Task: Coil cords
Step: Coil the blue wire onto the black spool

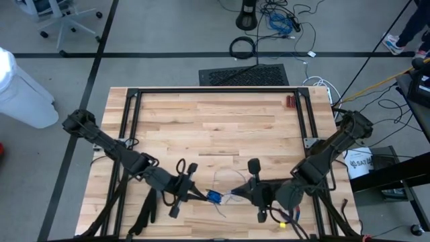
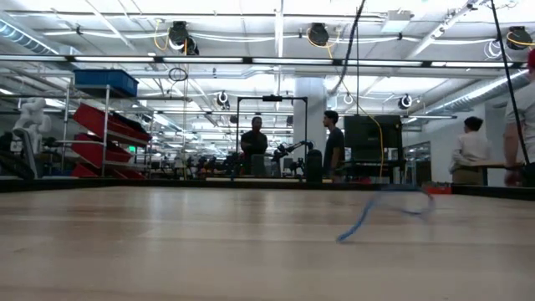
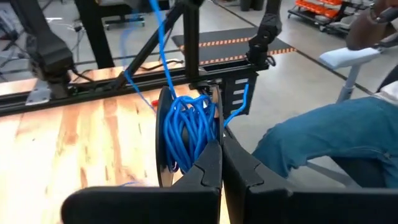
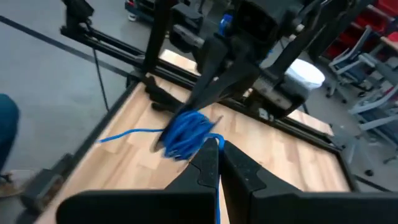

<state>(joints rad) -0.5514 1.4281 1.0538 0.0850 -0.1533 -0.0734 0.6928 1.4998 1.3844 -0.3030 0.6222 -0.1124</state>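
- High view: your left gripper and right gripper met near the front edge of the table, with the cord bundled between them. A thin loose strand looped away across the wood toward the table's middle. Both arms were about equally near.
- Low view: you saw only a blue loop of cord lifted off the table at the right; no jaws showed.
- Left wrist view: your left jaws were clenched on the spool, the blue coil wound around its hub, disc on edge, with 1 strand running up and away.
- Right wrist view: your right jaws were pinched on the strand, the bundle just ahead, so I judge the free end ran off to the left.
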